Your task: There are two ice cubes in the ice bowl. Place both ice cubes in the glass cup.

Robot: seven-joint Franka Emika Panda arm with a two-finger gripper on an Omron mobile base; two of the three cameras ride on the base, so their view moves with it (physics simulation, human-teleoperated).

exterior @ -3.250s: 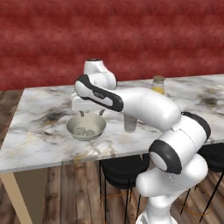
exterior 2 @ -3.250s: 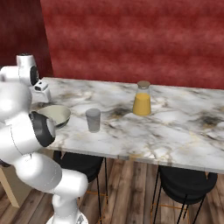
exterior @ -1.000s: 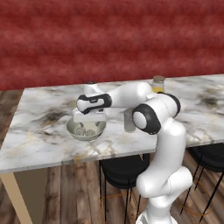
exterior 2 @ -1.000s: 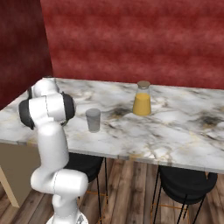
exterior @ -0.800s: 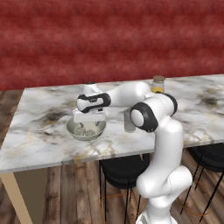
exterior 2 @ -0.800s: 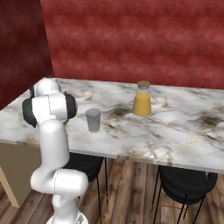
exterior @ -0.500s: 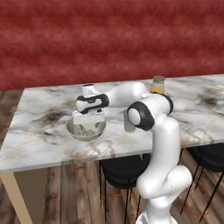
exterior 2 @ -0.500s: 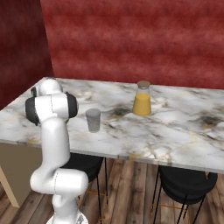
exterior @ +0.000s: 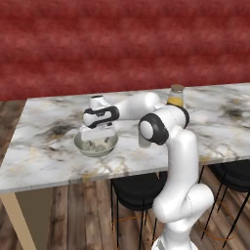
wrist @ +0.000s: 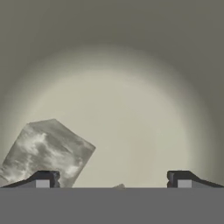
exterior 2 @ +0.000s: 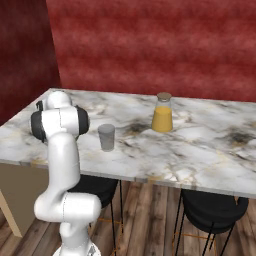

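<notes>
**My gripper low in the bowl, jaws spread, one cube beside a fingertip**

The marble table [exterior: 44, 146] is the largest thing before me, with a red wall behind it. My arm [exterior: 161, 128] rises from my base, bends at the elbow over the table's near edge, and reaches level across to my left, the hand turned down into the bowl [exterior: 96, 145]. My gripper [exterior: 96, 140] sits low inside it, near the floor of the bowl.

In the right base view my own upper arm [exterior 2: 59, 121] stands in front of the bowl and hand, so I cannot see them there. That view gives instead a clean look at the bottle [exterior 2: 162, 113], amber with a tan cap, and at the cup [exterior 2: 106, 137], clear and greyish, upright, nearer the table's front edge and well apart from the bottle. In the left base view the cup is mostly behind my elbow.

The hand view looks at the bowl's pale beige inside [wrist: 131, 96]. My two fingertips [wrist: 42, 179] stand wide apart with nothing pinched between them. One cube [wrist: 46, 150], translucent with whitish-grey mottling, lies tilted on the bowl floor, just beside one fingertip; whether it touches, I cannot tell. A small pale bit shows at the bottom between the tips; I cannot tell what it is.
</notes>
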